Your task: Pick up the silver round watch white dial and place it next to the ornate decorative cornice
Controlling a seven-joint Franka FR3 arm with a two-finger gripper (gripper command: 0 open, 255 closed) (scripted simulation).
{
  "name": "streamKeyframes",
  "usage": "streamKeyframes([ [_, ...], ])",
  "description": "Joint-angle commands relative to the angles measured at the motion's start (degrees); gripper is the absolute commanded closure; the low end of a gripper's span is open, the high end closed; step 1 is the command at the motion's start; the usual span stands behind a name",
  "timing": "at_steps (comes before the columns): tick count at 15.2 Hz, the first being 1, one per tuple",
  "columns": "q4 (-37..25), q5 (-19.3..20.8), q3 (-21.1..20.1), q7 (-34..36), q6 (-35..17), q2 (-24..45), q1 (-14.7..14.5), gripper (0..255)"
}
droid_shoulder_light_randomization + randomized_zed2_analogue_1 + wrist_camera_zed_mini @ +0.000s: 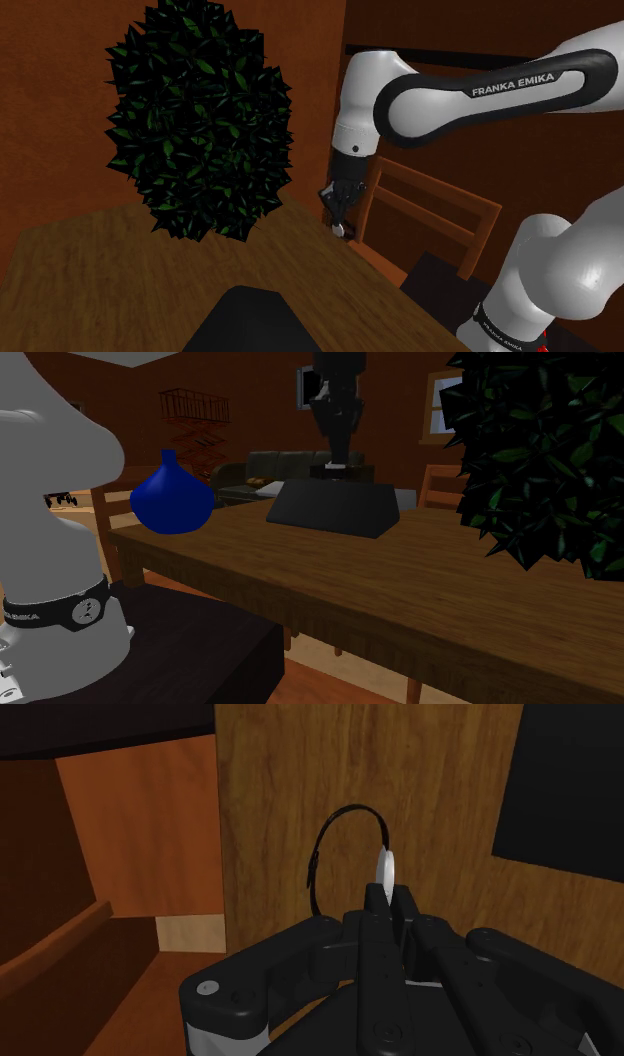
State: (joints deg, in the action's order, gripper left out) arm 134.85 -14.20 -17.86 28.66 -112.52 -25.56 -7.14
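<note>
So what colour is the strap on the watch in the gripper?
Black: the watch strap loops beside the white dial; wrist view shows it best.

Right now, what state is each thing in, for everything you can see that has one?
gripper: shut on the watch.
watch: clasped between the fingers, dial edge-on, strap curved in a loop.
cornice: lying flat on the table, not held.
blue vase: upright on the table.

At upper centre a black two-finger gripper [335, 458] is hanging, a small pale watch [334, 468] showing at its tips, above a dark grey sloped block [335, 508] on the brown wooden table [400, 587]; a round blue vase [172, 498] is standing at left.
</note>
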Motion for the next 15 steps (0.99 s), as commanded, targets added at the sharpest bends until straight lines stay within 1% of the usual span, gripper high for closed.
streamKeyframes([
  [1, 1.77, -1.23, -1.24, 1.85, 0.53, -2.67, -1.3, 255],
  [8, 6.45, -6.2, -6.69, 9.5, 2.26, -10.7, -6.63, 255],
  [15, 7.81, -11.4, -13.25, 18.38, 4.02, -15.97, -12.01, 255],
])
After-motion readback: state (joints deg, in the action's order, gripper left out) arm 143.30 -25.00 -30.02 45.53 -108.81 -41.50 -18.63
